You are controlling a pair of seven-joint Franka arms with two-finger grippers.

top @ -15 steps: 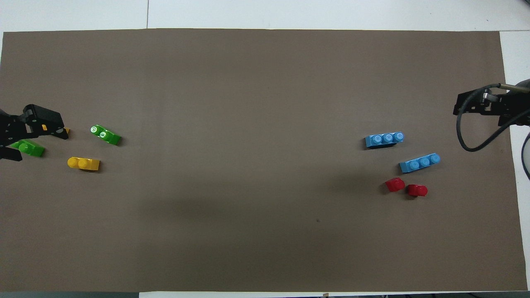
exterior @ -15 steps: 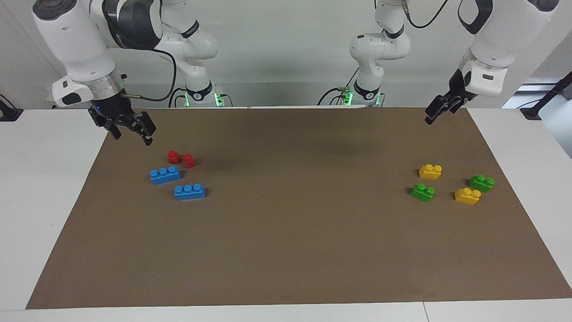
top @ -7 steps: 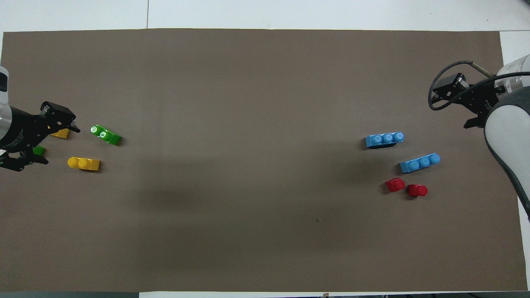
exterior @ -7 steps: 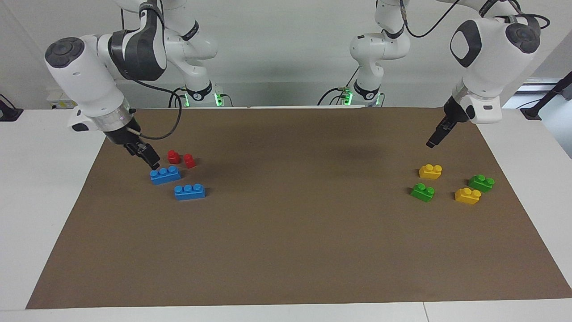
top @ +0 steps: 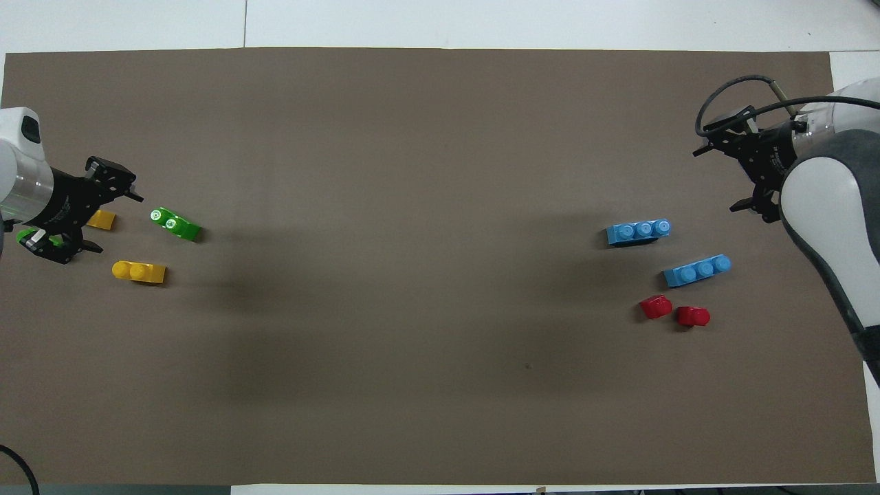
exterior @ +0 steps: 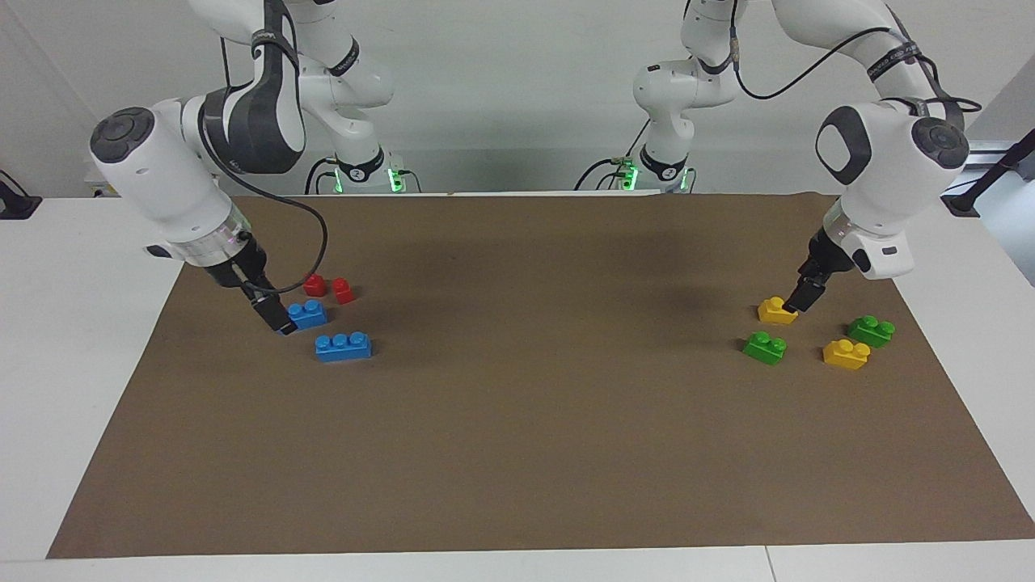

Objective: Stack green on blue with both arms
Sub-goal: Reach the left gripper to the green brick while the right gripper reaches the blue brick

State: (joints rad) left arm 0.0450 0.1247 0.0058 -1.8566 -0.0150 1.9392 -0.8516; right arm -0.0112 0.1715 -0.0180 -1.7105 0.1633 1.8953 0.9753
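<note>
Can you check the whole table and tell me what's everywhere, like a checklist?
Surface: brown paper mat on a white table.
Job's things: two bright-green two-stud plastic bricks; two light-blue three-stud plastic bricks; none stacked.
Clutter: two yellow two-stud plastic bricks; two small red plastic blocks.
Grippers: right gripper in the air on the blue bricks' side; left gripper in the air on the yellow bricks' side; both open, touching nothing.
Cables: black cable looping off the right wrist.
Surroundings: black stands by the table's far edge.

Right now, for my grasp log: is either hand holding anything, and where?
No, neither is. The right hand is in the air on the blue bricks' side, the left hand in the air on the yellow bricks' side; both are open.
</note>
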